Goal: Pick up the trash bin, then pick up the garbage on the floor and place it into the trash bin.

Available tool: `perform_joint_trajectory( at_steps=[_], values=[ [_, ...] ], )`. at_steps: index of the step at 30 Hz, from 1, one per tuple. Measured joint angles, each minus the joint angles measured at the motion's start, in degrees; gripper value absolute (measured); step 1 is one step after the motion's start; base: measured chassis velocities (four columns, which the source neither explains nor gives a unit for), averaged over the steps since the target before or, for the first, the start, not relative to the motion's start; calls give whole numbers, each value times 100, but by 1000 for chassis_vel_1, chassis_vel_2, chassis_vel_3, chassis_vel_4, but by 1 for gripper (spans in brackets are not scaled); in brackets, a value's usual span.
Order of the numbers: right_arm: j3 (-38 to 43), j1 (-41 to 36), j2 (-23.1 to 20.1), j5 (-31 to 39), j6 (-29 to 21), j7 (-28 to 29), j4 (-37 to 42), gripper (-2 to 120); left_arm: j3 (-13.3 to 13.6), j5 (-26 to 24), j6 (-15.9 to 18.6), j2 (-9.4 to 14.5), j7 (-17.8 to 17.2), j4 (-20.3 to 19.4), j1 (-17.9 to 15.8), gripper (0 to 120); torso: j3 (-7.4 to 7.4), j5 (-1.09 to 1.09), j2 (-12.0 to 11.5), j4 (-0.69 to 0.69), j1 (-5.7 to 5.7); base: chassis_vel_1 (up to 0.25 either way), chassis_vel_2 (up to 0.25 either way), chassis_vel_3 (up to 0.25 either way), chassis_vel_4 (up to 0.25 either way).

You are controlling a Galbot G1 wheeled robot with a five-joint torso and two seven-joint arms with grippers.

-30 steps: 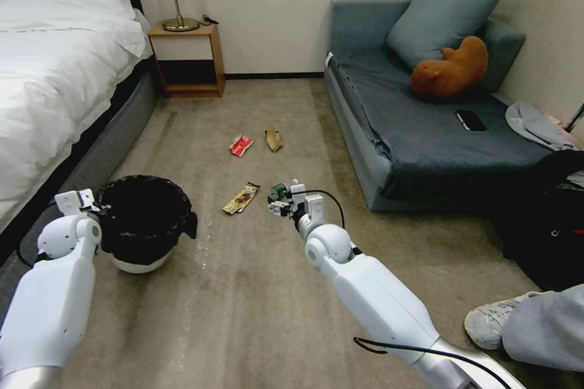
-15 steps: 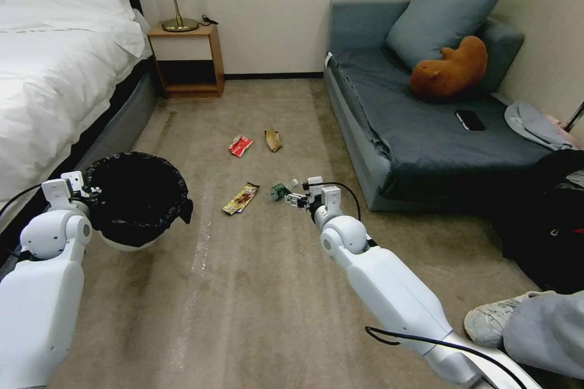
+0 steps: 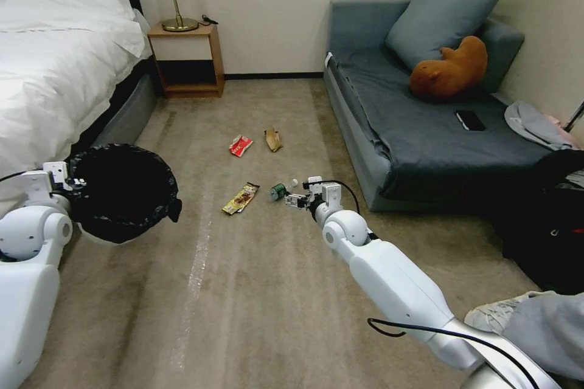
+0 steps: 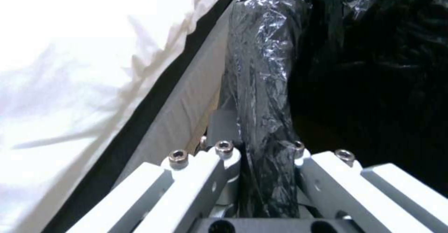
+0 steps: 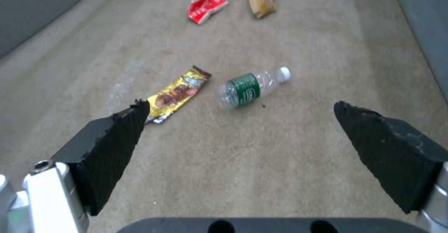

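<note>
**A:** Where is the bin?

**B:** The small round white trash bin lined with a crinkled black plastic bag (image 3: 121, 193) hangs clear of the carpet beside the bed (image 3: 55, 67). The left gripper (image 3: 64, 182) holds it by the rim; in the left wrist view its fingers (image 4: 224, 156) sit narrow, one either side of the bag-wrapped rim (image 4: 264, 121).

**A:** And the right gripper?

**B:** The right gripper (image 3: 294, 199) sits well above the carpet, fingers (image 5: 112, 135) spread wide, holding nothing. The small clear bottle with the green label (image 3: 280, 189) lies on the floor just ahead of it, toward the robot's left. In the right wrist view the bottle (image 5: 252, 87) falls between the lines of the two fingers, beyond their tips.

**A:** Which way does the bottle lie?

**B:** On its side. Its long axis runs slantwise to the opening, white cap toward the blue-grey sofa (image 3: 420, 134).

**A:** Other litter?

**B:** The gold-brown snack wrapper (image 3: 241, 198) lies just beside the bottle, on the bin side. The red-and-white crumpled packet (image 3: 241, 145) and the tan crumpled paper wrapper (image 3: 274, 139) lie farther off. The right arm is nearer to all four; the bottle is my estimate of the target.
</note>
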Motion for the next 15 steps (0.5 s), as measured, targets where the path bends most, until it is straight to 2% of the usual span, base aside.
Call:
perform_joint_trajectory(
  at_steps=[7,15],
  values=[
    [6,158,277,-117,156,33,-490,100,-181,2,5,58,-8,-178,263,4,0,0,0,0,0,0,0,0,0],
    [123,218,366,-225,180,19,-708,100,-292,2,-49,44,-13,-211,359,4,0,0,-1,0,0,0,0,0,0]
  ],
)
